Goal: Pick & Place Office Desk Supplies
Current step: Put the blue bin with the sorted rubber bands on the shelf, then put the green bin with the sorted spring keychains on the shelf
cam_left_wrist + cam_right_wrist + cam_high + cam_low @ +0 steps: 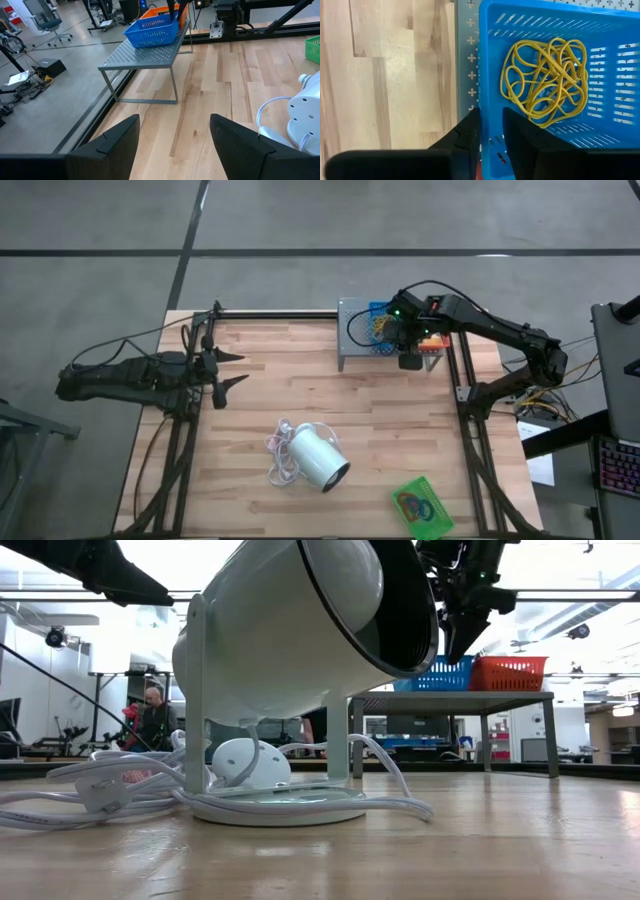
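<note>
Right gripper [490,142] at the blue tray [560,75] on the stand [352,350].
Its fingers straddle the tray's wall, 1 each side; whether they pinch it I cannot tell. Rubber bands [545,82] lie tangled inside. Left gripper [175,140] waits spread wide, holding nothing, near the table's left edge. Green tray [420,506] sits at the front right.

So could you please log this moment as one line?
right gripper: over blue tray wall | rubber bands: inside | left gripper: open, waiting

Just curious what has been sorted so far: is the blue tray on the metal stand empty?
No, the blue tray holds a tangled heap of yellow rubber bands on its floor.
</note>
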You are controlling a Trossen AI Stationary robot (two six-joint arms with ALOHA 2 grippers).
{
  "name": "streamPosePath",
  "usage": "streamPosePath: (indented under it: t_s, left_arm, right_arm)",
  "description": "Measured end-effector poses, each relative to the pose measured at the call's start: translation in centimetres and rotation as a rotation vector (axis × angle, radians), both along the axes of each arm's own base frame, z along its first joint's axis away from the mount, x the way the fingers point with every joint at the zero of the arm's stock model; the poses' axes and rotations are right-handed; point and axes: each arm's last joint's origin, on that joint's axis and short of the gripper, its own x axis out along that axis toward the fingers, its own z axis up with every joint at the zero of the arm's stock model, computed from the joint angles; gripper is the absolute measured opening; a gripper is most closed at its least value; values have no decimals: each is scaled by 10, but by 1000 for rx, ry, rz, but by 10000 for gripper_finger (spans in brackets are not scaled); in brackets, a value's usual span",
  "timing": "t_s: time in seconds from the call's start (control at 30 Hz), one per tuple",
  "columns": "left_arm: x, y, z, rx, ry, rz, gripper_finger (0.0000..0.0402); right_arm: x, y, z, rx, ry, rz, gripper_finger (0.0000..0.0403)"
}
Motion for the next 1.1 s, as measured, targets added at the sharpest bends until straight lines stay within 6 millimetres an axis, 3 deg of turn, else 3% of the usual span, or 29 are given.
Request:
streamPosePath:
  t_s: [0.33, 0.77, 1.1]
  left_arm:
    - [0, 0, 0, 0, 0, 0, 244]
    - [0, 0, 0, 0, 0, 0, 244]
    - [0, 0, 0, 0, 0, 0, 244]
  right_arm:
    - [4, -2, 3, -32, -58, -3, 122]
    - [-5, 3, 12, -15, -97, -17, 133]
    - [-16, 17, 43, -45, -337, 58, 143]
